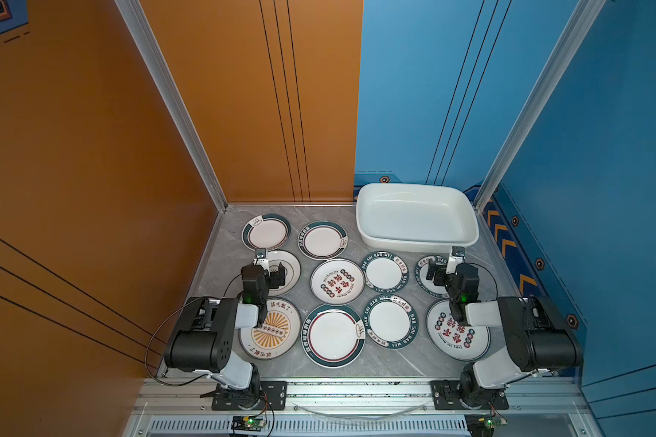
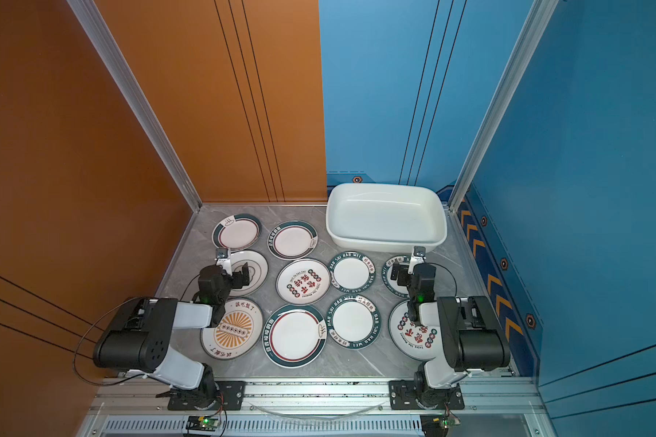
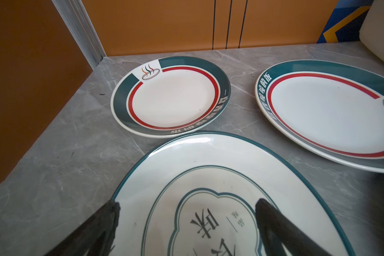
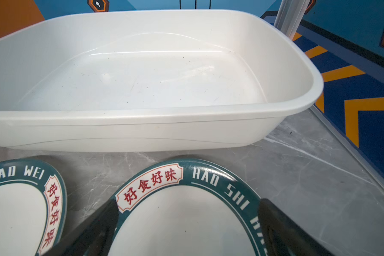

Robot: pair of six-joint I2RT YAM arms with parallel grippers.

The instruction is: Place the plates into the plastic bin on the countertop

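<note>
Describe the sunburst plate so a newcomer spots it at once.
From the white plastic bin in the countertop's far right corner, cross to the opposite near-left corner. The plate there alone has an orange sunburst centre; its neighbours do not.

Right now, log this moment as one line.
bin: empty | plates: on countertop | left fingers: open, empty | right fingers: open, empty

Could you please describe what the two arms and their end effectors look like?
The left arm and right arm have black joints, white links, green wrist lights, thin black cables. The left end effector and right end effector are black.
</note>
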